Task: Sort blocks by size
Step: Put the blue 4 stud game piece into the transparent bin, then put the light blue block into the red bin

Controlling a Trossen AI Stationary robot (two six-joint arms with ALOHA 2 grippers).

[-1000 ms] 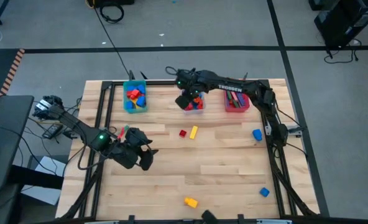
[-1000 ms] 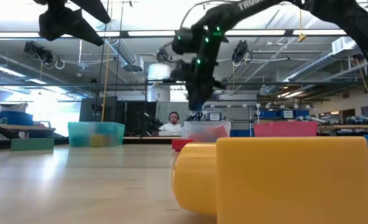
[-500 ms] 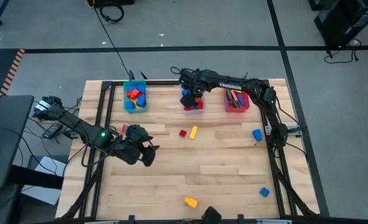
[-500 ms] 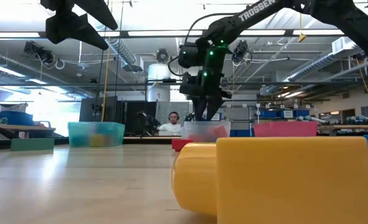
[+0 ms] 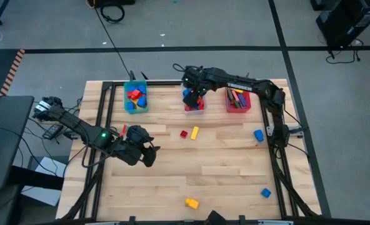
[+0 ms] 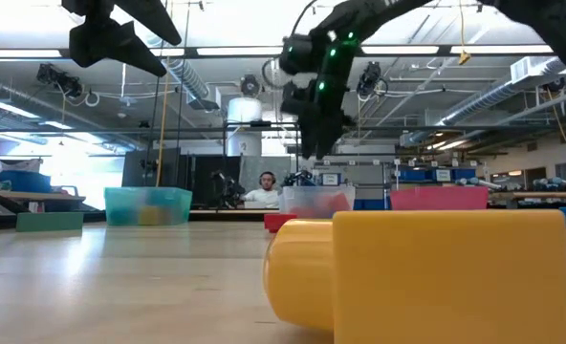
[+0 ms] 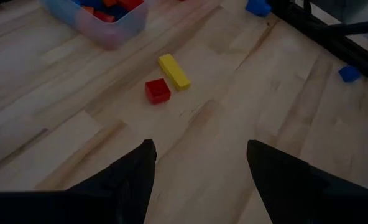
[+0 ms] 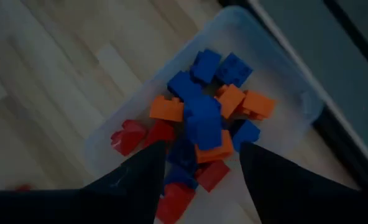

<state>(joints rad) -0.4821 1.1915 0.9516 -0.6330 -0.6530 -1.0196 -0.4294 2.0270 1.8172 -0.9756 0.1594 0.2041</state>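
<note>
Table (image 5: 222, 175): light wood planks, smooth, low sheen, visible grain. Frame rails (image 5: 104, 112) round it: black metal, matt. Blocks (image 8: 202, 124) in mid bin: plastic, smooth, slight gloss; yellow block (image 6: 426, 277) close to low cam looks smooth, satin. Clear bin (image 8: 283, 74): translucent plastic, frosted-looking. Teal bin (image 6: 149, 205) also translucent plastic; red bin (image 5: 238, 100) opaque plastic. Arms & gripper fingers (image 7: 134, 180): dark, matt. Floor (image 5: 204, 56): grey, matt, carpet-like.

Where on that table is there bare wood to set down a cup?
Most bare wood lies between the red block, the orange block at the near edge and the blue block. It is crowded along the far edge, at the teal bin, clear bin and red bin.
</note>
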